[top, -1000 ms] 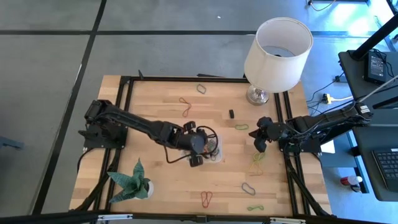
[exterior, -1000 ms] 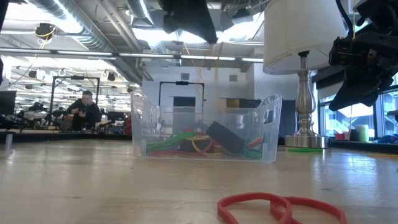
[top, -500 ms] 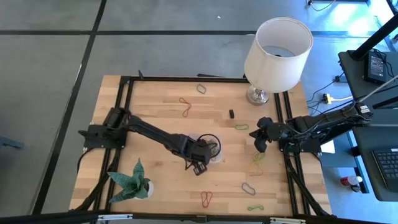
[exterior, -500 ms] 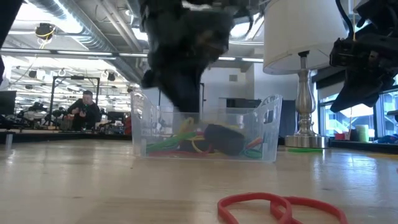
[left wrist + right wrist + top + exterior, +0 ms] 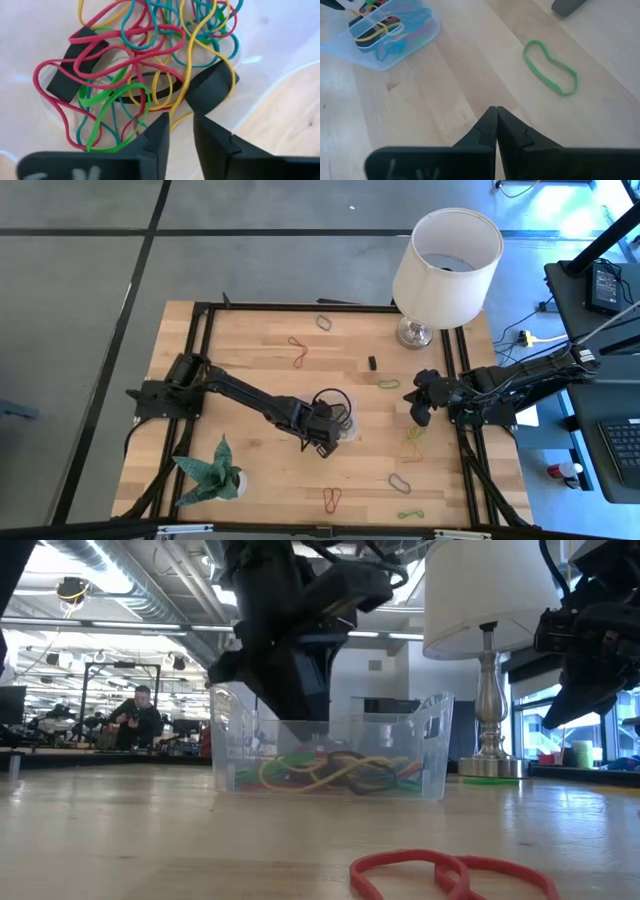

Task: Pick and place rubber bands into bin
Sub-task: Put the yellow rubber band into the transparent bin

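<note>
On the pale wooden tabletop (image 5: pixel 260 345) with its black frame, the white drum lampshade on a chrome base (image 5: pixel 447 252) stands at about two o'clock from the centre. The dark left arm reaches from the nine o'clock edge in a long diagonal to the middle, its wrist bent down so that the left gripper (image 5: pixel 322 435) hangs over the small clear plastic bin (image 5: pixel 328 745); the fingers (image 5: pixel 209 142) stand a narrow gap apart with nothing between them, just above the tangle of red, green, yellow and teal rubber bands (image 5: pixel 145 65) lying inside. The right arm comes in from the three o'clock edge, elbow folded, the right gripper (image 5: pixel 419 402) poised above bare wood, its fingers pressed together and empty. Loose bands lie scattered: a green rubber loop (image 5: pixel 551 74) at eleven o'clock of that gripper's fingertips, a red rubber loop (image 5: pixel 450 873) at six o'clock of the bin.
</note>
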`<state>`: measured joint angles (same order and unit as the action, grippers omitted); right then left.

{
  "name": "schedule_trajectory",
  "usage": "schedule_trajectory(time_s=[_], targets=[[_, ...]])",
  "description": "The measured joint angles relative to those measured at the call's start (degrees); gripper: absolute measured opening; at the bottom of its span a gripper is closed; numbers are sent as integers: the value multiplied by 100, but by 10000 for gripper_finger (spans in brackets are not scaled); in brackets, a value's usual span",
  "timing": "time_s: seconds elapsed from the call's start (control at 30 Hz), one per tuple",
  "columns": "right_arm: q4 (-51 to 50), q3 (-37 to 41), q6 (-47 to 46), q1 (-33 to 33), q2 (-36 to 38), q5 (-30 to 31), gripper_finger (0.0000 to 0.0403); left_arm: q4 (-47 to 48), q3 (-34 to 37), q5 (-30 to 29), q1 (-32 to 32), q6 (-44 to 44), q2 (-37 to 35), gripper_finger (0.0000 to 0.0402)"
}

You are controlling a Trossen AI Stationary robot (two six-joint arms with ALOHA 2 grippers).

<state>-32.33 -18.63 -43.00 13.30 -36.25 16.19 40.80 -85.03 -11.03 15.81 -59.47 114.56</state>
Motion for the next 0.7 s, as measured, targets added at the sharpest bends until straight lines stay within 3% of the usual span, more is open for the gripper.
schedule_trajectory(time_s=[0.3,0.53,0.7], targets=[[1,0,0,0,1,0,13,-24,0,52,-96,73,-617,112],[3,0,0,0,2,0,13,-60,0,335,-217,386,-1117,96],[18,0,-24,0,1,0,13,-749,0,889,-394,919,-1175,72]])
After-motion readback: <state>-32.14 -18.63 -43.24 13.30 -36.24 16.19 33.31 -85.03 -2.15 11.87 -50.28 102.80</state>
